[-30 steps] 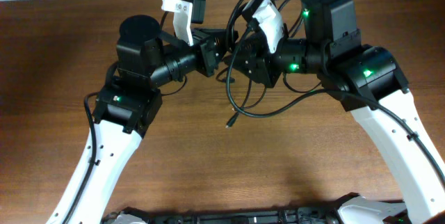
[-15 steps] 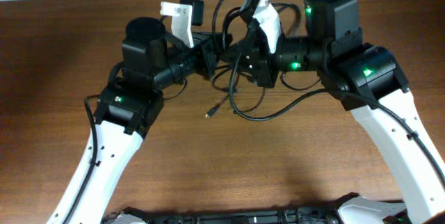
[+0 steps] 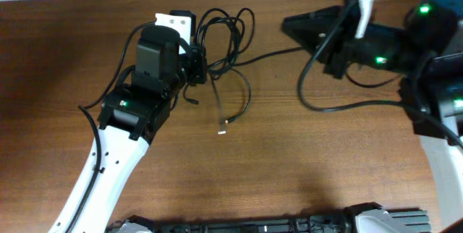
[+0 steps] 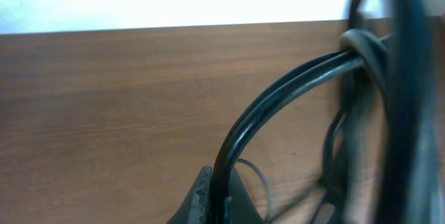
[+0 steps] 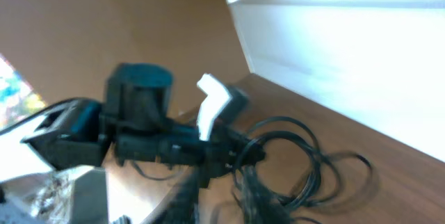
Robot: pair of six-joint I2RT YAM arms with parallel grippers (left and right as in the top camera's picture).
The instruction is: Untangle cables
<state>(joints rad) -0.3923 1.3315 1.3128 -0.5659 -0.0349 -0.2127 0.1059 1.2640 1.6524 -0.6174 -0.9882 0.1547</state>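
Left hand, left of centre: clamped on two strands of thin black flexible cables.
Risk: harder pull may tighten tangle instead of loosening it; strands may slip from grip.
Cables: loose overlapped loops at top centre above brown wooden table; small silvery plug on free end below; one strand runs right.
Right hand, upper right: fingers slightly apart. Strand could snag there.
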